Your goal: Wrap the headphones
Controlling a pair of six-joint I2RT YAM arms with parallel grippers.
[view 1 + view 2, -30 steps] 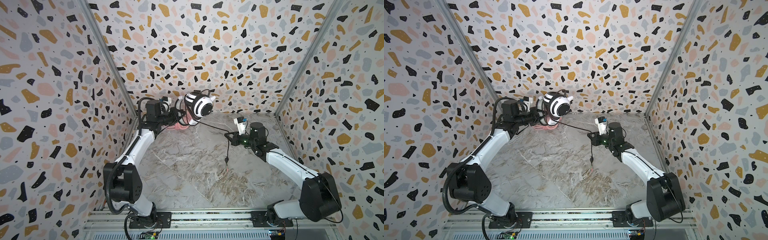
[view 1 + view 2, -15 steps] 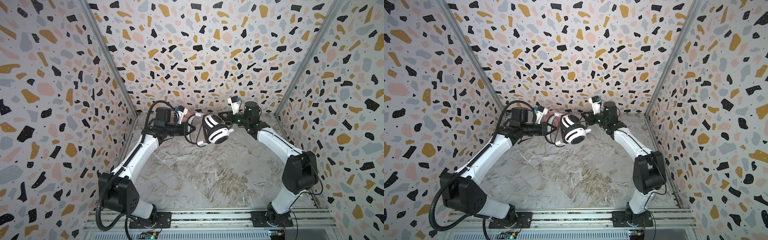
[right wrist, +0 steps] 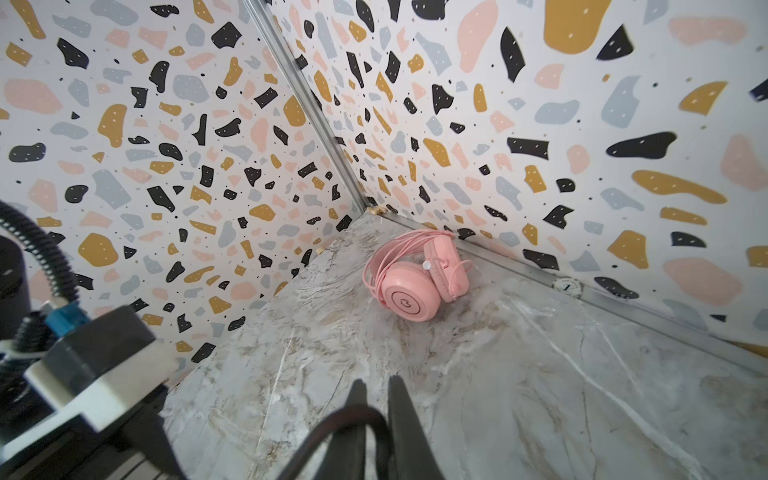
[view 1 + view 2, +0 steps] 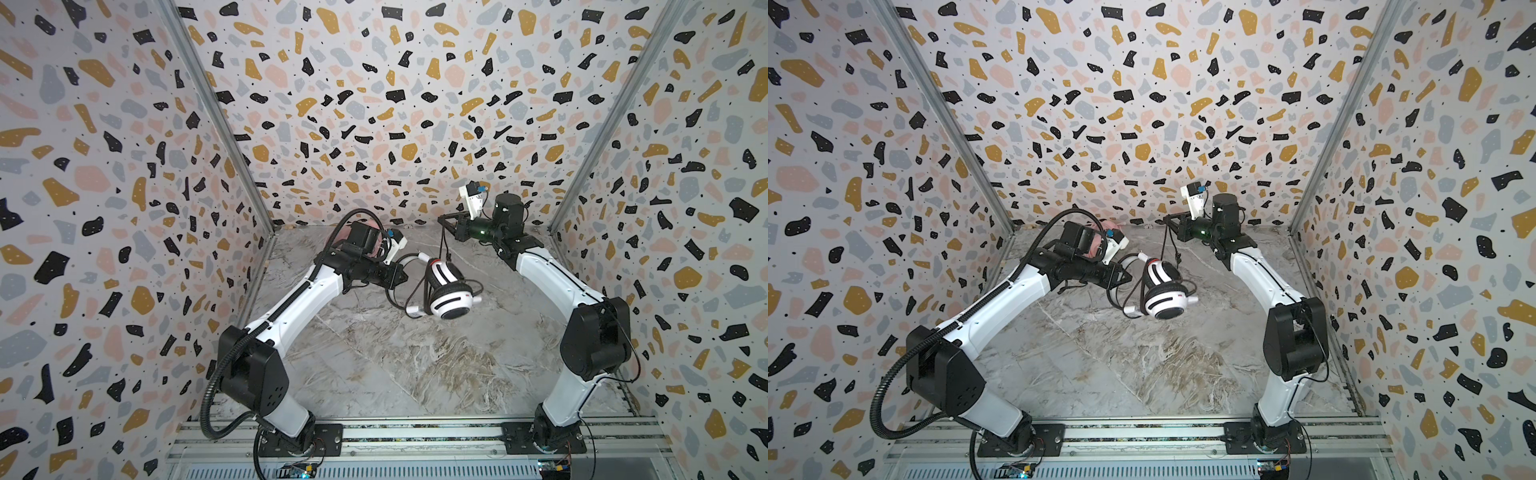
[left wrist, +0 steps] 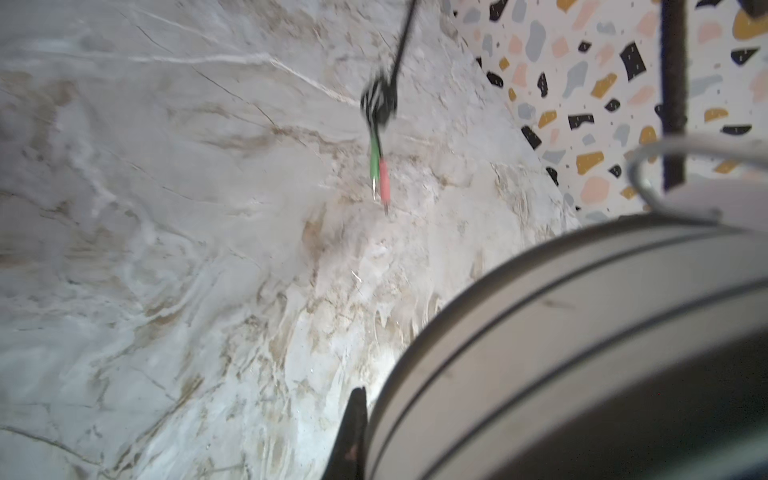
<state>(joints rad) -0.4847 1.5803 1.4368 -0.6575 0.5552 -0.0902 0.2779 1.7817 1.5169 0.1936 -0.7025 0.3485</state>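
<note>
The white headphones (image 4: 448, 293) (image 4: 1163, 296) with black stripes hang above the middle of the floor, and my left gripper (image 4: 400, 276) (image 4: 1121, 277) is shut on them. In the left wrist view their ear cup (image 5: 582, 345) fills the corner against one finger (image 5: 353, 432). Their black cord (image 4: 443, 245) (image 4: 1168, 245) rises to my right gripper (image 4: 444, 221) (image 4: 1170, 220) near the back wall, which is opening. The cord (image 3: 353, 415) loops across the narrow gap between the fingers. Green and pink plugs (image 5: 380, 174) dangle over the floor. The pink headphones (image 3: 411, 286) (image 4: 1112, 226) lie in the back left corner, cord coiled round them.
Terrazzo-patterned walls (image 4: 374, 104) close the marble floor (image 4: 415, 365) on three sides. A metal rail (image 4: 415, 436) with both arm bases runs along the front. The left arm's wrist hides most of the pink headphones in both top views.
The left arm carried the white headphones from the back left out to the middle. The right arm swung from mid-floor to the back wall, keeping the cord. Its jaws now show a narrow gap.
</note>
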